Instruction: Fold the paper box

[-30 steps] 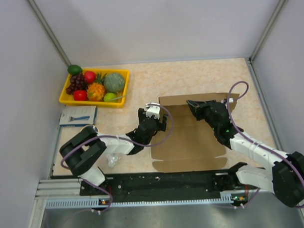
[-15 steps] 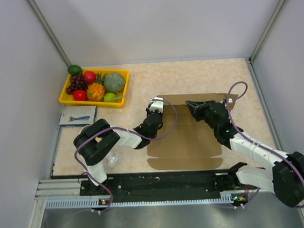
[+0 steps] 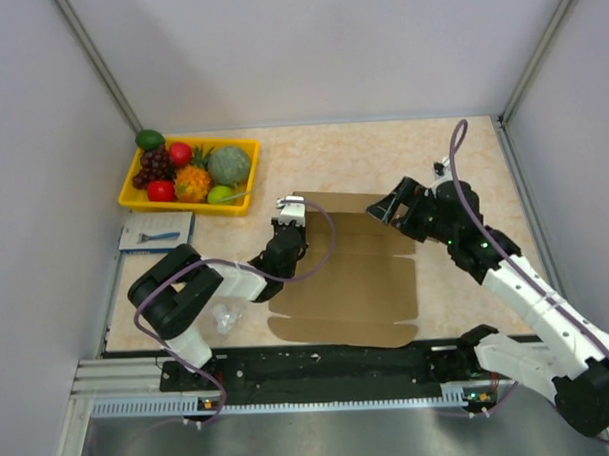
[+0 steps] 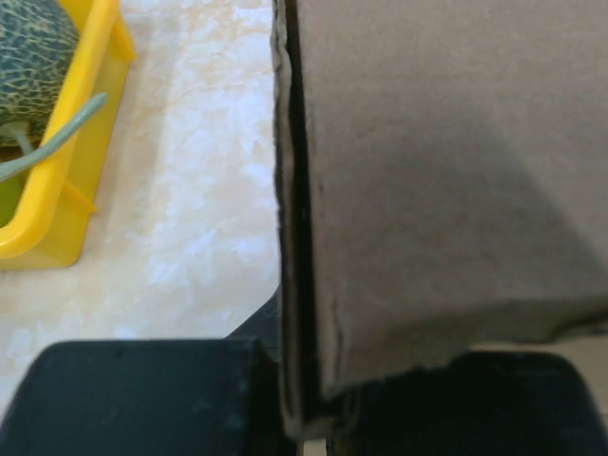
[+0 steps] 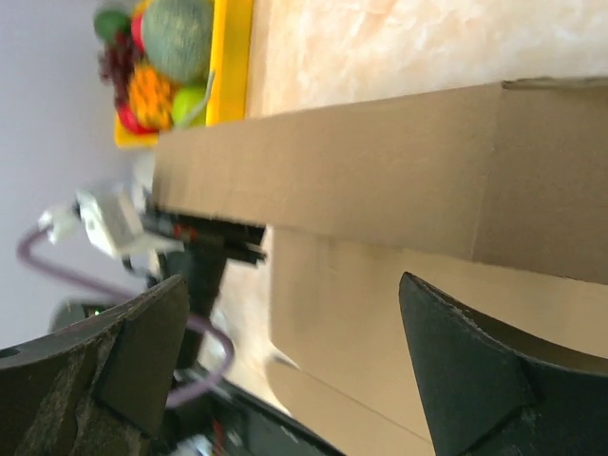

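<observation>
Mottled beige table (image 3: pixel 412 149), grey walls. One paper box (image 3: pixel 346 282) lies centre-table with its far flap lifted. The left gripper (image 4: pixel 304 408) is clamped on that flap's left edge; the right gripper (image 5: pixel 304 351) gapes wide and holds nothing. Recommendation — keep the pinch firm and crease along the score. Also present: one yellow tray (image 3: pixel 245 180), one packet (image 3: pixel 157 233).

Plain pale grey walls (image 3: pixel 318 47) close in three sides. The table (image 3: pixel 382 150) is beige and marbled, evenly lit.
</observation>
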`<act>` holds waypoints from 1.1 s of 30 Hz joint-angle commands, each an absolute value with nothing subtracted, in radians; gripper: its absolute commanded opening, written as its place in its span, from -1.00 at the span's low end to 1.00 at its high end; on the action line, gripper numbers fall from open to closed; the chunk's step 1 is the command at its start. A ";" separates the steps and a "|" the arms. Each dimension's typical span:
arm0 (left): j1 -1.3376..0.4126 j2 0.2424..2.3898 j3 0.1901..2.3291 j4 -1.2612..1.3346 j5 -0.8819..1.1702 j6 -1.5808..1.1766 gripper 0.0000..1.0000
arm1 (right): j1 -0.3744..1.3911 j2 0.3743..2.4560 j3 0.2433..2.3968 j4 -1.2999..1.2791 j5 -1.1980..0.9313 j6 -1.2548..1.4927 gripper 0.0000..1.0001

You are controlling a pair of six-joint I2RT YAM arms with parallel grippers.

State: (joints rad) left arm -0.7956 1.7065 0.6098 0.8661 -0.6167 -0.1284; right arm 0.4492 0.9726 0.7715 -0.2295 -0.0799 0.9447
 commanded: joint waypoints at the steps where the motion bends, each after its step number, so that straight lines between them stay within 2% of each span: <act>1: -0.788 1.606 0.562 0.899 -0.609 -0.103 -1.00 | 0.443 0.901 0.952 -0.677 -0.239 0.479 0.80; 4: -0.787 1.572 0.548 0.893 -0.626 -0.094 -1.00 | 0.442 0.925 1.133 -0.797 -0.143 0.453 0.80; 6: -0.788 1.556 0.542 0.891 -0.634 -0.095 -1.00 | 0.431 1.062 1.289 -0.918 -0.108 0.448 0.79; 8: -0.788 1.548 0.535 0.891 -0.644 -0.097 -1.00 | 0.416 1.175 1.395 -1.048 -0.051 0.439 0.69; 10: -0.788 1.543 0.532 0.891 -0.650 -0.095 -1.00 | 0.416 1.242 1.474 -1.058 -0.005 0.434 0.64; 12: -0.788 1.536 0.531 0.882 -0.646 -0.104 -1.00 | 0.416 1.259 1.467 -1.023 -0.012 0.452 0.58; 14: -0.788 1.534 0.535 0.879 -0.638 -0.115 -1.00 | 0.416 1.292 1.454 -1.003 -0.067 0.477 0.37; 16: -0.788 1.532 0.540 0.871 -0.635 -0.120 -1.00 | 0.416 1.298 1.407 -0.951 -0.063 0.500 0.30; 23: -0.788 1.516 0.540 0.864 -0.621 -0.123 -1.00 | 0.413 1.287 1.325 -0.824 -0.067 0.518 0.31; 29: -0.785 1.503 0.538 0.848 -0.597 -0.178 -1.00 | 0.298 1.235 1.158 -0.529 -0.297 0.676 0.27; 33: -0.787 1.502 0.541 0.841 -0.572 -0.212 -1.00 | 0.221 1.161 0.987 -0.266 -0.481 0.816 0.14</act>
State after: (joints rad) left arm -0.7868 1.5463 0.5411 0.7906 -0.6117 -0.1410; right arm 0.2852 1.2442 1.0969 -0.6033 -0.2718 0.6598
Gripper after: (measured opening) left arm 0.046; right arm 0.607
